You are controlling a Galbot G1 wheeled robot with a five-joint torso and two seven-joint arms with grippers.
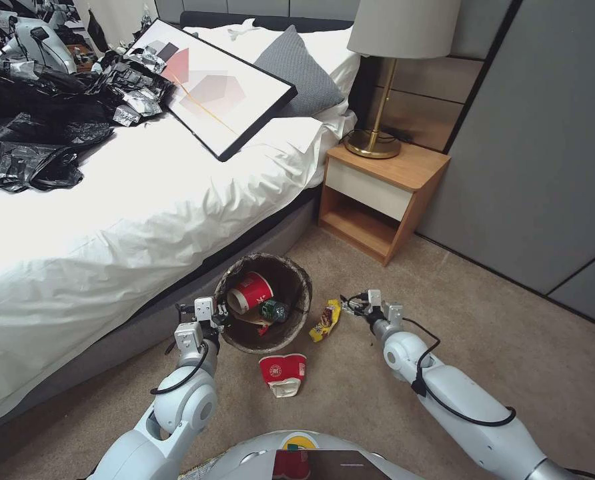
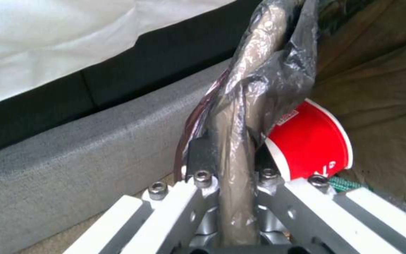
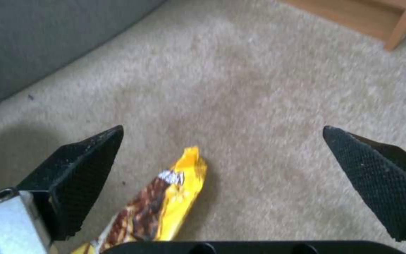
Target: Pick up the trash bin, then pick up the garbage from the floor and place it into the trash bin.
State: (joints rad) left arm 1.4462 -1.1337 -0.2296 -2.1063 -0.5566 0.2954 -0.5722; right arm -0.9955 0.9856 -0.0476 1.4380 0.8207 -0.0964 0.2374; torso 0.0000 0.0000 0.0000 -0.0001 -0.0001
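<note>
**Desk:** Where does the clean-up stand?

**Photographer:** The trash bin (image 1: 264, 303) sits on the carpet beside the bed (image 1: 144, 220), its brown liner rim pinched tight in the left gripper (image 1: 212, 319) on the bin's left side. Inside lie a red paper cup (image 1: 249, 291), a green-labelled bottle (image 1: 274, 310) and some tan paper. So the bin is in hand and partly filled, by my reading.

**Desk:** What is left?

**Photographer:** Two pieces on the floor. A gold snack wrapper (image 1: 327, 320) lies just right of the bin, and the right gripper (image 1: 363, 305) hovers beside it, fingers spread wide and holding nothing. A second red-and-white cup (image 1: 283, 372), crushed, lies just near of the bin.

**Desk:** Any readable branding?

**Photographer:** None. The cups carry white markings and a round emblem, the wrapper a brown-and-white design, all too small to read.

**Desk:** Surroundings?

**Photographer:** A wooden nightstand (image 1: 381, 200) stands far right, with a lamp (image 1: 394, 60) on top.
</note>
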